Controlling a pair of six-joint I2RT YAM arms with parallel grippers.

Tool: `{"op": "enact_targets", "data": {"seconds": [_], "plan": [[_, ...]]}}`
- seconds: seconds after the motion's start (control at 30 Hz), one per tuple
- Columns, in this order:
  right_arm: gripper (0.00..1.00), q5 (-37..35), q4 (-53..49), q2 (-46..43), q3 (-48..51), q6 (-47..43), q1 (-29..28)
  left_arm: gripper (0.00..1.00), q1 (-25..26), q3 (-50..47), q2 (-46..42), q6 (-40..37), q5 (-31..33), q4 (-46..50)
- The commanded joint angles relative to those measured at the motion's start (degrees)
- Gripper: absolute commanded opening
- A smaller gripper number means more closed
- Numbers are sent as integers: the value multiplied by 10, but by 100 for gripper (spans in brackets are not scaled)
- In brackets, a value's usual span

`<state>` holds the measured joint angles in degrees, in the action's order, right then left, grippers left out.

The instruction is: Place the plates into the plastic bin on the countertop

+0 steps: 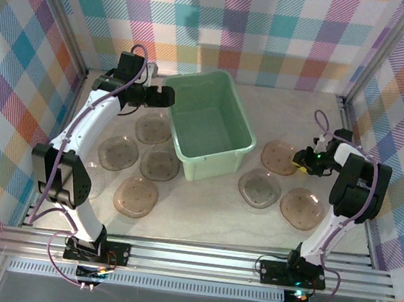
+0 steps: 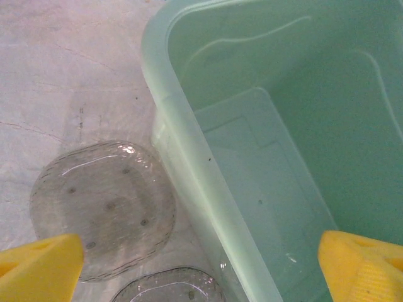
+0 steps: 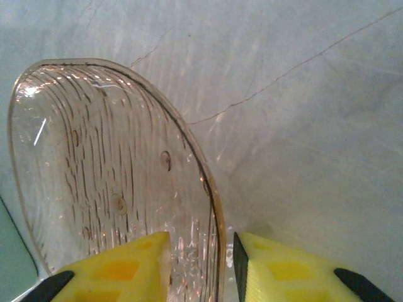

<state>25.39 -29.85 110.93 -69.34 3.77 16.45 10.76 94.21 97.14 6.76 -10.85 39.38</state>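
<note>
The mint-green plastic bin [image 1: 213, 166] stands mid-countertop, with nothing inside it in the left wrist view [image 2: 182, 145]. Several smoky plates lie flat to its left, such as one [image 1: 153, 128] and another [image 1: 136, 197]. Three more lie to its right [image 1: 260, 188]. My left gripper [image 1: 170, 96] hangs wide open over the bin's left rim, holding nothing [image 2: 201, 267]; a plate [image 2: 104, 207] lies below beside the bin. My right gripper [image 1: 301, 158] is low at the back plate [image 1: 281, 157] of the three on the right. Its yellow fingers [image 3: 132, 267] straddle that plate's rim [image 3: 94, 170], with a small gap on each side [image 3: 201, 264].
Plaid walls close in the back and both sides of the beige marble countertop [image 3: 302, 126]. A metal rail [image 1: 195, 258] runs along the near edge by the arm bases. Bare surface lies in front of the bin.
</note>
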Motion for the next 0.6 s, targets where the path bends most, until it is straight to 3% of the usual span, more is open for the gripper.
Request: {"op": "enact_targets", "data": {"seconds": [0.0, 0.57], "plan": [[30, 17, 6, 7, 5, -7, -5, 96, 3, 15, 3, -15, 10, 26], [9, 34, 36, 0, 11, 6, -4, 96, 2, 24, 3, -15, 16, 51]]}}
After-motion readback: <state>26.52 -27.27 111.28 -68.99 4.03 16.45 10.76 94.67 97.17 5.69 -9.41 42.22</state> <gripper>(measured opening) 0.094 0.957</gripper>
